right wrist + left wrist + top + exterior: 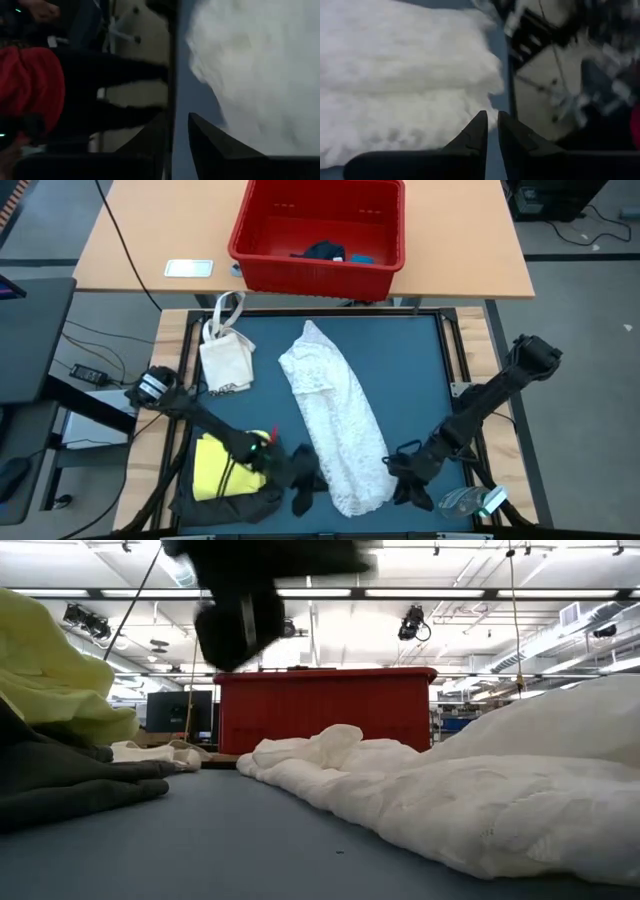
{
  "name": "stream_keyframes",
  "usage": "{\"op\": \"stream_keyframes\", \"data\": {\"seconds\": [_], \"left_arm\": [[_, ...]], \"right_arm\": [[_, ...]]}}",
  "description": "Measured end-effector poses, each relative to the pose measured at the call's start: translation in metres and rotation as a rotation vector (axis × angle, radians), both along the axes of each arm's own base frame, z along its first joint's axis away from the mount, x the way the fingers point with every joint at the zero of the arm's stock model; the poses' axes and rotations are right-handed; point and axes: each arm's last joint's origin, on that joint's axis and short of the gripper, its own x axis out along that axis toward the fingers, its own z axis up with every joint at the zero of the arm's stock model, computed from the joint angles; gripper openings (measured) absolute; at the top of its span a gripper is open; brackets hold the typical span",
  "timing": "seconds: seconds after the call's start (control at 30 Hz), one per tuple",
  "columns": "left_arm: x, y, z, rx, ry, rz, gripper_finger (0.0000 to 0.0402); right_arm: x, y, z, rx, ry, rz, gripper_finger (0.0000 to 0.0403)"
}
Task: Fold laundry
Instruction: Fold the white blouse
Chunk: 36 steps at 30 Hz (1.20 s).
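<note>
Two dark grippers sit low at the near edge of the dark blue worktop (pixel 420 380), one on each side of the long white lacy cloth (pixel 335 420). That cloth lies stretched from close to the far edge of the worktop down almost to its near edge. The left gripper (pixel 300 480) hovers just beside the cloth's near end on the left; its fingers (pixel 475 140) stand almost together with only a thin slit between them, nothing caught there, and the cloth's edge lies just ahead of the tips. The right gripper (pixel 405 472) is at the same end of the cloth on the right; its fingers (pixel 215 145) stand a little apart, the cloth just past them, not clearly gripped.

At the near left corner a bright yellow T-shirt (pixel 225 465) lies bunched on a dark grey garment (pixel 235 505). A small white bag with strap handles (pixel 225 355) rests near the far left corner. Beyond the far edge, a red plastic basket (pixel 320 230) holds a dark navy garment (pixel 322 251) and a small blue piece (pixel 360 258).
</note>
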Motion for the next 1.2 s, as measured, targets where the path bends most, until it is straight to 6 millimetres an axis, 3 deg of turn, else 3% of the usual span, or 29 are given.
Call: {"op": "stream_keyframes", "data": {"seconds": [0.1, 0.23, 0.5, 0.67, 0.83, 0.97, 1.03, 1.2], "left_arm": [[-0.002, -0.024, 0.010, 0.124, -0.021, -0.093, 0.0048], [0.003, -0.044, 0.007, 0.301, 0.067, -0.180, 0.0060], [0.037, -0.047, 0.001, 0.569, 0.119, -0.181, 0.0151], [0.050, -0.046, -0.011, 0.685, 0.107, -0.245, 0.0214], [0.057, -0.051, -0.034, 0.753, 0.093, -0.324, 0.0243], [0.062, -0.052, -0.056, 0.773, 0.117, -0.346, 0.0237], [0.066, -0.050, -0.064, 0.762, 0.117, -0.331, 0.0221], [0.075, -0.040, -0.067, 0.622, 0.150, -0.196, 0.0137]], "right_arm": [[-0.005, 0.006, 0.009, -0.151, -0.137, 0.054, 0.0090], [-0.014, 0.009, 0.003, -0.419, -0.231, 0.188, 0.0101], [-0.018, 0.008, 0.001, -0.593, -0.336, 0.418, 0.0180], [-0.013, 0.010, 0.004, -0.757, -0.464, 0.403, 0.0244], [0.000, 0.011, -0.026, -0.840, -0.399, 0.456, 0.0279], [0.000, 0.019, -0.058, -0.844, -0.294, 0.536, 0.0273], [0.002, 0.021, -0.065, -0.830, -0.264, 0.502, 0.0258], [0.009, 0.013, -0.062, -0.727, -0.160, 0.324, 0.0167]]}}
